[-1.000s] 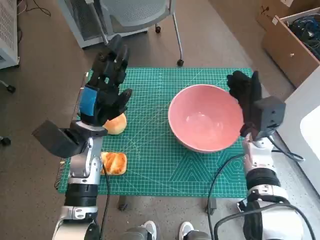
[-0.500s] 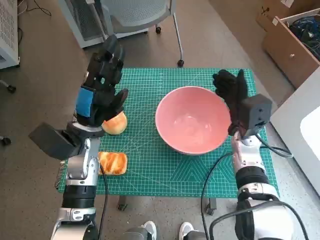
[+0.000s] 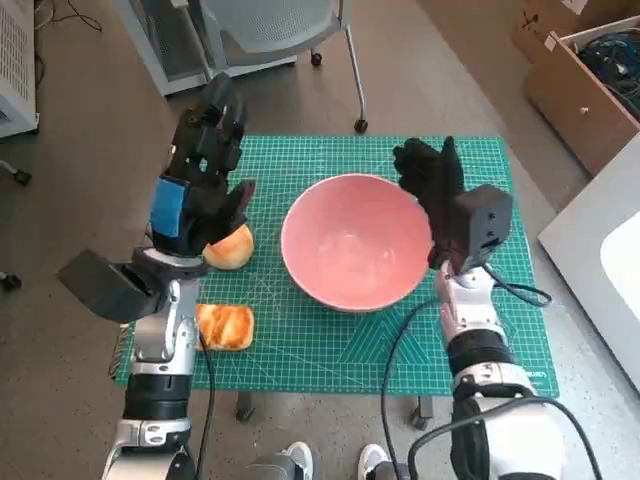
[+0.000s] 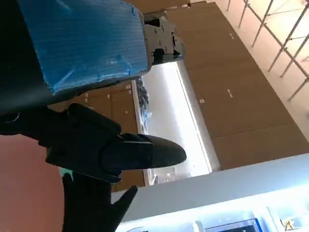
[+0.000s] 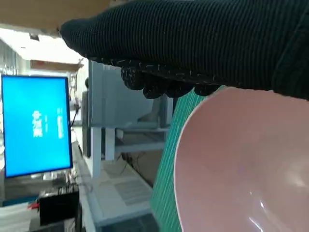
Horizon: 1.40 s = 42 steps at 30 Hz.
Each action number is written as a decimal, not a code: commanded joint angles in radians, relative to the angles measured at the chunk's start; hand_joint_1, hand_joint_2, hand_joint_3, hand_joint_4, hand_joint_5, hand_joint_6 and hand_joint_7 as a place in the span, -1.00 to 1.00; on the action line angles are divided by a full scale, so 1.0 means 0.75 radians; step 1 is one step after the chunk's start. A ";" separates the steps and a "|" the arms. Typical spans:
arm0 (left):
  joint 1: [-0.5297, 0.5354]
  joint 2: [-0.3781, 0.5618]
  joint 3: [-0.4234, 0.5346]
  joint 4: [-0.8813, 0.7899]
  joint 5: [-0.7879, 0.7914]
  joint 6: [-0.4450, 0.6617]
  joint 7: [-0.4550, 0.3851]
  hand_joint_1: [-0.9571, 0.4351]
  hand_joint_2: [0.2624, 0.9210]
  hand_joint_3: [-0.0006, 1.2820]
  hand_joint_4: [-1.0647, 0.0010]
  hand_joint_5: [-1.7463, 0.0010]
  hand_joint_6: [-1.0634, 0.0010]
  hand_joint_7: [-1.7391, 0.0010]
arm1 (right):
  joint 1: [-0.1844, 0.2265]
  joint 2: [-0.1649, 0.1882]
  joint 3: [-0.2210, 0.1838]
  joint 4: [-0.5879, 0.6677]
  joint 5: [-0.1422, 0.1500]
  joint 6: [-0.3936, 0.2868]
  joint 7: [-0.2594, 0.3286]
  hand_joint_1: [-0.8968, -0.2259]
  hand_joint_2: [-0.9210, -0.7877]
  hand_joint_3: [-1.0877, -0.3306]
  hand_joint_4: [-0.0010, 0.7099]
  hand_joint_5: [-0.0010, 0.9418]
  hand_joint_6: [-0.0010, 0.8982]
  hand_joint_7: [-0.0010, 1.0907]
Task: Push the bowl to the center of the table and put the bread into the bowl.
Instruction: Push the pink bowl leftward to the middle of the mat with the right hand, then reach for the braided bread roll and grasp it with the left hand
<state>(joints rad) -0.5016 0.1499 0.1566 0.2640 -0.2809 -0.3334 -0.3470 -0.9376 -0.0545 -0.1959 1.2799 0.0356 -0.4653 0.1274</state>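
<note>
Pink bowl (image 3: 352, 242) sits near the middle of the green mat (image 3: 300, 340) on the bench. Right hand (image 3: 428, 176) rests against its right rim, fingers extended together, apparently holding nothing. Left hand (image 3: 203, 172) hangs raised, fingers spread, empty. Round bread (image 3: 231, 248) lies beneath it; a second bread piece (image 3: 227, 326) lies nearer the robot.

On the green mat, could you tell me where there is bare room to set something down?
Bare mat runs along the near edge below the pink bowl, and between the bowl and the far edge. The left side is crowded: left hand, round bun, bread slice.
</note>
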 commanded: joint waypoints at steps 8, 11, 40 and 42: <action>0.037 -0.001 0.002 -0.021 0.009 -0.004 0.012 -0.49 1.00 -0.44 0.99 1.00 1.00 0.64 | -0.010 0.001 0.012 0.008 -0.008 0.033 0.026 -0.10 -1.00 -0.65 -0.49 -1.00 -0.57 -0.77; 0.044 -0.001 0.004 -0.023 0.005 -0.007 0.012 -0.48 1.00 -0.43 0.99 1.00 1.00 0.64 | -0.009 -0.018 0.012 0.003 -0.010 0.022 0.038 -0.11 -1.00 -0.64 -0.48 -1.00 -0.56 -0.77; 0.241 0.340 -0.037 -0.517 0.336 0.263 -0.021 -0.41 0.97 -0.59 0.88 0.97 1.00 0.56 | 0.211 -0.152 -0.051 -0.552 0.249 -0.436 0.430 -0.22 -1.00 -0.36 -0.51 -0.99 -0.53 -0.73; 0.270 0.440 -0.048 -0.619 0.422 0.390 -0.061 -0.28 0.93 -0.67 0.80 0.96 0.99 0.48 | 0.233 -0.157 -0.042 -0.598 0.245 -0.454 0.434 -0.22 -1.00 -0.34 -0.50 -0.99 -0.51 -0.72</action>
<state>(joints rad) -0.3348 0.3714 0.1319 -0.0921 -0.0523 -0.1570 -0.3517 -0.8082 -0.1606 -0.2361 0.8748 0.2077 -0.7926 0.4343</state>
